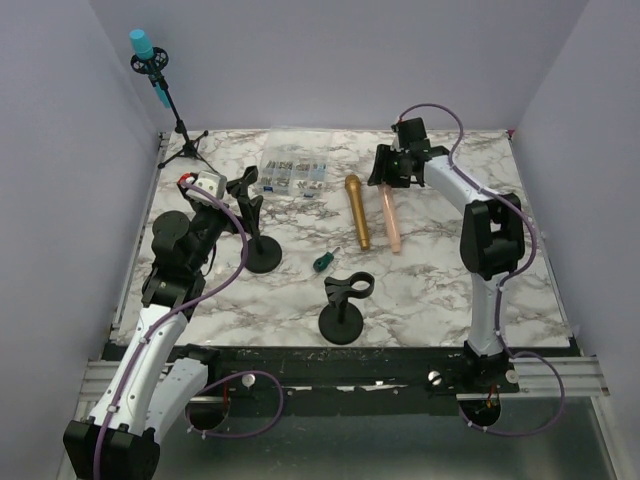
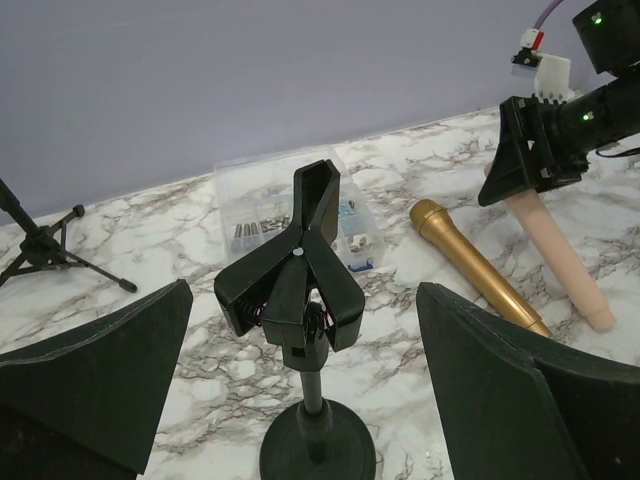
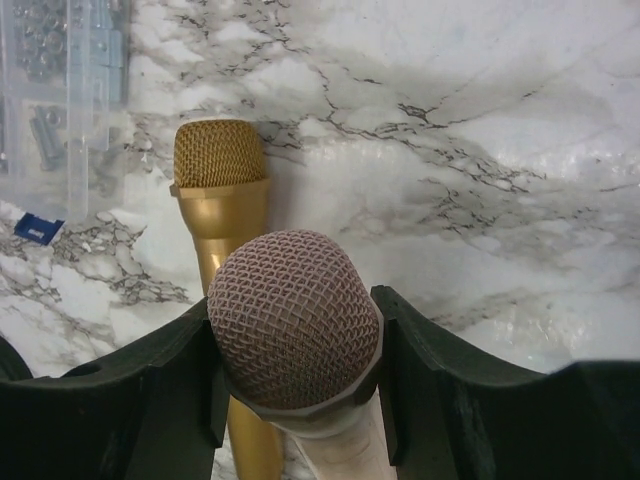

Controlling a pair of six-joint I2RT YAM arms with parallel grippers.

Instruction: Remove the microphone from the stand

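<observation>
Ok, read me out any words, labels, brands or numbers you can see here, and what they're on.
No text can be read in any view.
The blue label on the clear parts box: too small and blurred to read.
The gold microphone and the pink microphone: no brand or marking visible.

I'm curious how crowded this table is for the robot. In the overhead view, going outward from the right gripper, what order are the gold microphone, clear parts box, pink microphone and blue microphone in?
From the right gripper:
1. Pink microphone, held between its fingers.
2. Gold microphone, lying just left of the pink one.
3. Clear parts box, farther left.
4. Blue microphone, on the tripod at the far-left corner.
</observation>
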